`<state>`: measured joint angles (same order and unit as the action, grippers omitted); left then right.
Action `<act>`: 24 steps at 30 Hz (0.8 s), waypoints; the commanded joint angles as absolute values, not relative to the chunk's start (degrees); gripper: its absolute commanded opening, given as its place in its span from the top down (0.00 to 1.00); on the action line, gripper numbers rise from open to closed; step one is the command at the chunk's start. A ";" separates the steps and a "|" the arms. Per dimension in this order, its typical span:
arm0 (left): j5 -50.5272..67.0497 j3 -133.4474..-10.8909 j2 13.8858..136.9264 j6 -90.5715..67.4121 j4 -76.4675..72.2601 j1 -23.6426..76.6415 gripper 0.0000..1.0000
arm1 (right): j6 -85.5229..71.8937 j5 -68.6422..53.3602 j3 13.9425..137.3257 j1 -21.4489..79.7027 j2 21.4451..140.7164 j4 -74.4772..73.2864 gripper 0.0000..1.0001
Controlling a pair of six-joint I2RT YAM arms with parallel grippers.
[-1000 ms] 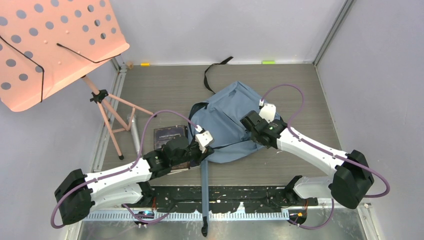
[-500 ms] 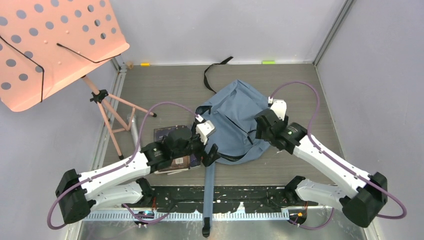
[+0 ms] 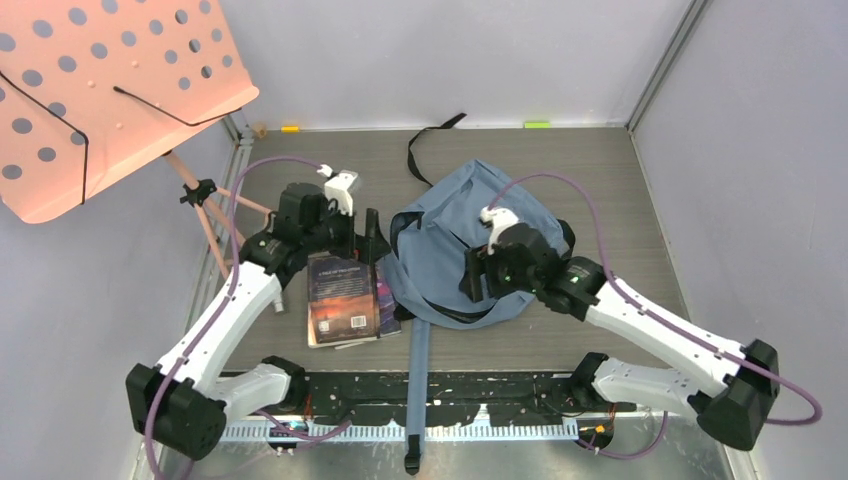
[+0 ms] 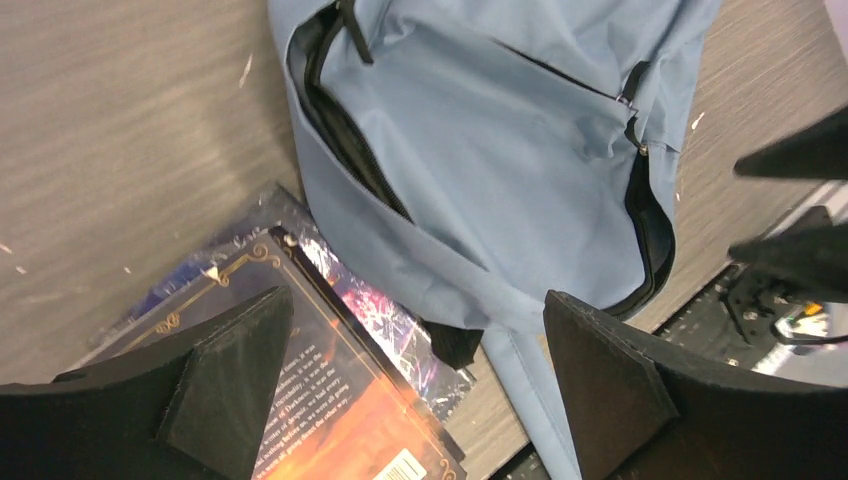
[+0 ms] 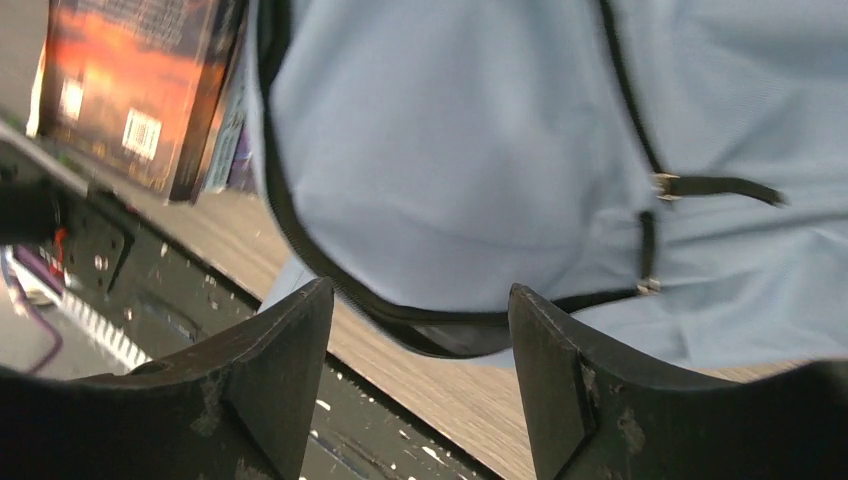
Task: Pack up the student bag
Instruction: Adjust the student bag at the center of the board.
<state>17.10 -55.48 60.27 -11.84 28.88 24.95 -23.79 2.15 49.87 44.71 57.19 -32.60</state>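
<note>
A grey, wood-grained worktop sits boxed in by pale walls, with a pink perforated music stand leaning over its far left corner. The student bag lies flat near the middle, slightly toward the near edge. Its black webbing trails to the far edge, and one long blue strap runs off the near edge onto the mounting rail.

A stack of books lies just left of the bag, its right side touching or tucked under the fabric; the titles are too small to read. In the overhead view the right arm hides part of the bag's near right side.

The left claw is spread wide, pinching nothing, above the gap between books and bag. The right claw is also spread and holds nothing, hovering over the bag's gaping black zip. Bare boards show between the bag and the right edge, and along the far edge.
</note>
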 commanded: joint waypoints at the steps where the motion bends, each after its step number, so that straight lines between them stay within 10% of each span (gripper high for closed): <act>1: 31.31 -57.84 64.62 -15.51 32.52 18.45 0.00 | -20.45 1.86 52.42 53.30 63.31 -28.03 0.31; 24: 30.21 -55.46 66.84 -14.84 32.43 14.24 0.00 | -19.30 10.88 53.91 60.38 71.44 -23.89 0.53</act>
